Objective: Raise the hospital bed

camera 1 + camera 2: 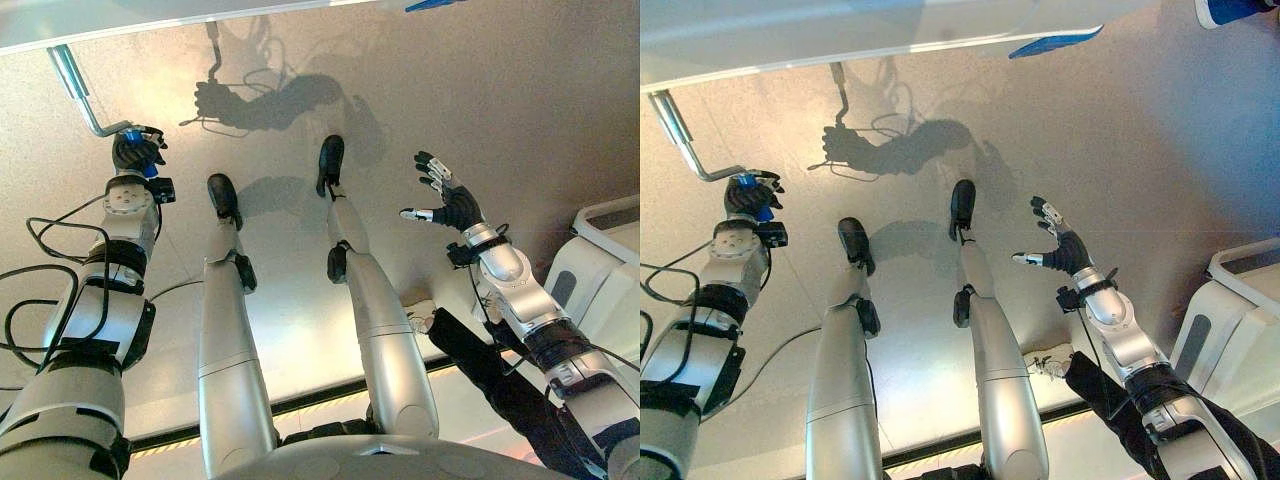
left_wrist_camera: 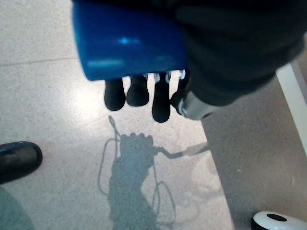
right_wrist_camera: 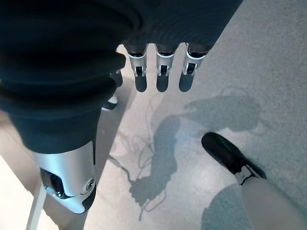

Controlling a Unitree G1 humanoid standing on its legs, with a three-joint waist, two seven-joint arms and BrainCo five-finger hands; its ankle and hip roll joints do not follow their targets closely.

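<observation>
1. Two hands are showing as we look down from the head camera, and one is doing the work: our left hand (image 1: pixel 137 152) is curling its fingers around the blue grip (image 2: pixel 127 43) at the end of the bed's crank handle (image 1: pixel 84 98).
2. We are reading this as the cranking step. The crank handle is a bent metal rod running down from under the edge of the hospital bed (image 1: pixel 110 22), which is crossing the top of the head views as a pale flat frame.
3. In the left wrist view the dark fingertips (image 2: pixel 137 93) are wrapping over the blue grip from one side, so we are judging the hold to be firm.
4. Our right hand (image 1: pixel 448 200) is hanging free over the floor (image 1: pixel 520 110), well apart from the bed, with its fingers spread and relaxed and nothing in them.
5. Next, we are expecting to swing the grip in a circle about the rod's axis. That calls for keeping the fingers wrapped while the wrist follows the arc, and for clearing the bed's edge.
6. The grip is looking smooth and glossy, a round plastic sleeve that could slip in the fingers. The rod is thin, shiny tube. The floor is speckled, polished and hard.
</observation>
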